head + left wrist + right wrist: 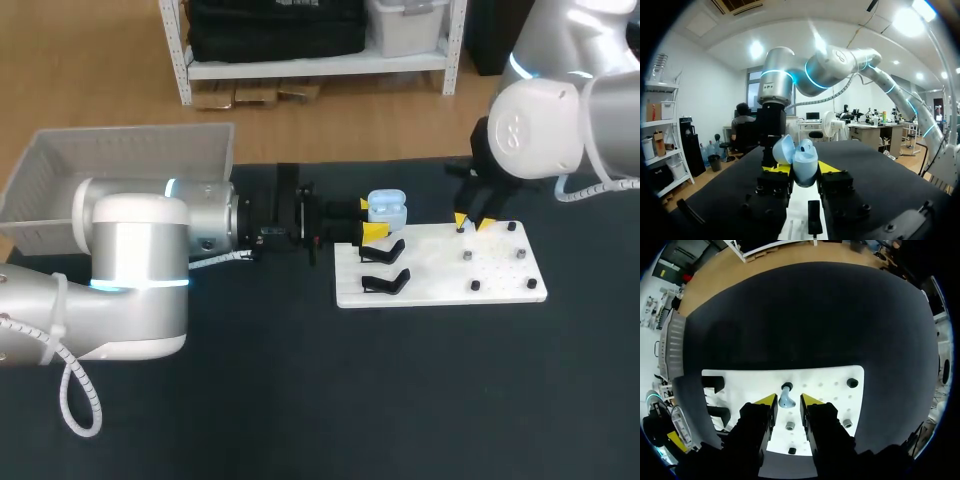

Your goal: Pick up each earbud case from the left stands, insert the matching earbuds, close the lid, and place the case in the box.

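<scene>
A light blue earbud case [387, 208] with its lid up is held level above the white board's [440, 272] left end. My left gripper [375, 231] is shut on it. In the left wrist view the open case [803, 161] sits between the two yellow tips of my left gripper [802, 169]. My right gripper [472, 223] hangs low over the board's far edge. In the right wrist view a light blue earbud [785, 399] stands on the board between the yellow tips of my right gripper [788, 399], which is shut on it.
Two black stands [384, 251] [385, 282] sit on the board's left part, both bare. Several small dark pegs [467, 256] dot its right part. A white basket [120, 160] stands at the table's far left.
</scene>
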Tool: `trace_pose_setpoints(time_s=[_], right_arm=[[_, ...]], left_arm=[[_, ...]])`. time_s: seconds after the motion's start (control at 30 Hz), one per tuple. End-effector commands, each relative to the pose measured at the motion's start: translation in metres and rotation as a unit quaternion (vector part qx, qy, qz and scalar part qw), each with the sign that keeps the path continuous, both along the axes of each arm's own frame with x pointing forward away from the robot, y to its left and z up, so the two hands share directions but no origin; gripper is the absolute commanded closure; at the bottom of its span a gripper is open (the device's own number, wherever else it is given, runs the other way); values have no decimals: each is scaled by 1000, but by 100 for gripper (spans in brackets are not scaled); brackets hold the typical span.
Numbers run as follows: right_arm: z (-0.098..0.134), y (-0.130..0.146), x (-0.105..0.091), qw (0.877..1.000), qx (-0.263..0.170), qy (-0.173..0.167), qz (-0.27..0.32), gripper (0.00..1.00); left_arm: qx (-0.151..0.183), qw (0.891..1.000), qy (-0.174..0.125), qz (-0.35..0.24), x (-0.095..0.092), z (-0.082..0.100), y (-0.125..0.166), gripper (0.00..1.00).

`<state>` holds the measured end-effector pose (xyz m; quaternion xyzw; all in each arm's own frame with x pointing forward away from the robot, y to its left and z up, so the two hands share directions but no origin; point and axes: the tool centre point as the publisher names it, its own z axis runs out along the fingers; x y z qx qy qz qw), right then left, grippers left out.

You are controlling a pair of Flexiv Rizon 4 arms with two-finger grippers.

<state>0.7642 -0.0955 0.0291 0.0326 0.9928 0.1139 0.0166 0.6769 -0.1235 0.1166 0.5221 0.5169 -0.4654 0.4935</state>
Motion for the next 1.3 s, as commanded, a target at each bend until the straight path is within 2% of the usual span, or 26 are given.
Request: trace_pose_setpoints(time_s=[0.03, 0.23, 0.37, 0.57, 0.77, 0.9, 1.1, 1.17, 1.3], right_arm=[[0, 1, 0, 1000, -1, 0, -1, 73], [-2, 2, 1, 1000, -3, 1, 0, 83], [-2, 2, 2, 1000, -4, 2, -1, 100], [0, 0, 0, 1000, -7, 2, -1, 100], [14, -3, -5, 1000, -8, -3, -5, 100], [31, -8, -10, 1000, -7, -15, -13, 100], [71, -14, -26, 999, -2, -29, -29, 100], [87, -15, -34, 999, -12, -28, -32, 100], [120, -9, -52, 998, -52, -3, -24, 100]], left_arm=[[-2, 1000, -2, 2, -1, -1, 0, 100], [-2, 1000, -2, 2, -1, -1, 0, 100], [-2, 1000, -2, 2, -1, -1, 0, 100], [-2, 1000, -2, 2, -1, -1, 0, 100], [-2, 1000, -2, 2, -1, -1, 0, 100], [-2, 1000, -2, 2, -1, -1, 0, 100], [-2, 1000, -2, 2, -1, -1, 0, 100], [-2, 1000, -2, 2, -1, -1, 0, 100], [-2, 1000, -2, 2, -1, -1, 0, 100]])
